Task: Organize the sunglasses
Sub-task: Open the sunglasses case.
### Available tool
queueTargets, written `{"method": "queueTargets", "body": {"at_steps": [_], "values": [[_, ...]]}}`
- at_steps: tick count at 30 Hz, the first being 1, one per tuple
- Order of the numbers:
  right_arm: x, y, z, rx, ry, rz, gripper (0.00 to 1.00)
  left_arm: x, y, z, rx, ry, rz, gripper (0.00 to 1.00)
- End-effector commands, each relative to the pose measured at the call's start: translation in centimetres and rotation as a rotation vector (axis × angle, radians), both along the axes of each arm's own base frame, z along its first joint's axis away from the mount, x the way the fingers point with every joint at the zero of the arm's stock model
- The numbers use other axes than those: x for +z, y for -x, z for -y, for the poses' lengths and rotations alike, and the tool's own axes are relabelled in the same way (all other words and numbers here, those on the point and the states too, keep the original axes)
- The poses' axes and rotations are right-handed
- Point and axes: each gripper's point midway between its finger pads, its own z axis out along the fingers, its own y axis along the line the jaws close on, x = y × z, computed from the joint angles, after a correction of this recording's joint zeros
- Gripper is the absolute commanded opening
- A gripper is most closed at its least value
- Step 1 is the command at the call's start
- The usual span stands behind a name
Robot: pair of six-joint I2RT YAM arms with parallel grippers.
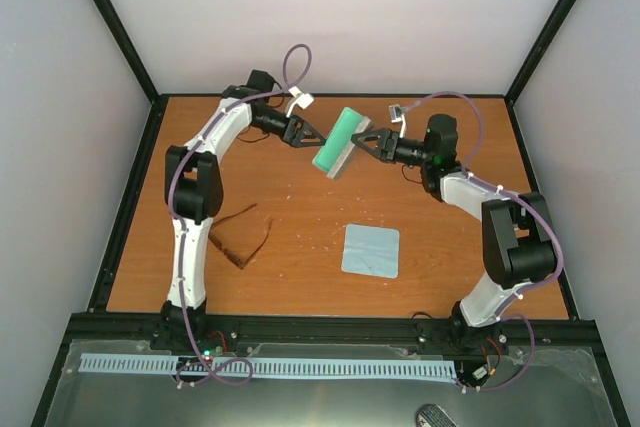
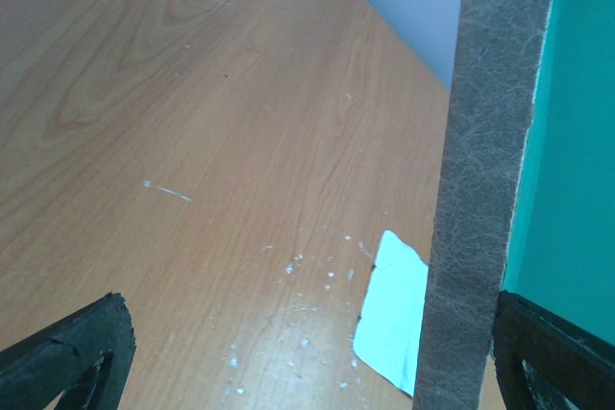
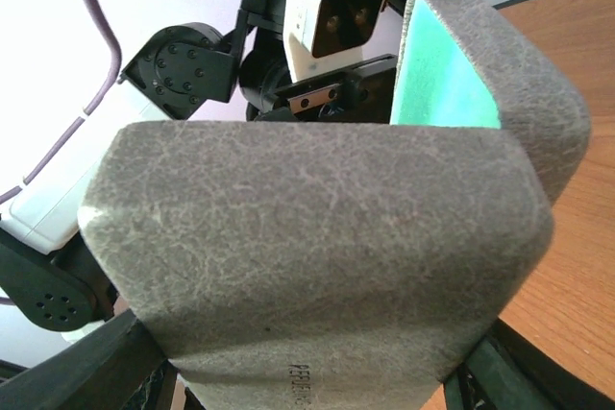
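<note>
The sunglasses [image 1: 240, 237], with a thin reddish-brown frame and amber lenses, lie on the table at the front left, near the left arm and far from both grippers. The grey case [image 1: 338, 142] with green lining hangs open in the air at the back centre. My right gripper [image 1: 360, 141] is shut on the case body [image 3: 317, 237], with one finger on each side of it. My left gripper [image 1: 314, 137] is open. The case's grey lid edge [image 2: 490, 180] stands between its fingers, close to the right finger [image 2: 553, 352], which lies against the green lining [image 2: 577, 141].
The light blue cloth [image 1: 371, 250] lies flat on the wooden table [image 1: 300, 207] at the front centre-right. It also shows in the left wrist view [image 2: 394, 319], below the case. White walls with black posts enclose the table.
</note>
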Motion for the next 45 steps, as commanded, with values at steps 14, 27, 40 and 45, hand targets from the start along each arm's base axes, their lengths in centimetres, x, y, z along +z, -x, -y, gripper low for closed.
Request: {"method": "queueTargets", "body": {"at_steps": [14, 27, 40, 45], "values": [[5.4, 0.0, -0.6, 0.051, -0.035, 0.195, 0.03, 2.0, 3.5, 0.1, -0.060, 0.172, -0.141, 1.00], [4.3, -0.8, -0.2, 0.016, -0.011, 0.173, 0.03, 4.8, 4.0, 1.1, -0.094, 0.235, -0.117, 0.94], [4.1, -1.1, -0.4, 0.026, -0.023, 0.167, 0.03, 5.0, 4.7, 2.1, -0.112, 0.223, -0.121, 0.01], [2.8, -1.3, -0.4, 0.014, 0.010, 0.121, 0.38, 5.7, 3.1, 1.9, -0.077, 0.136, -0.033, 0.01]]}}
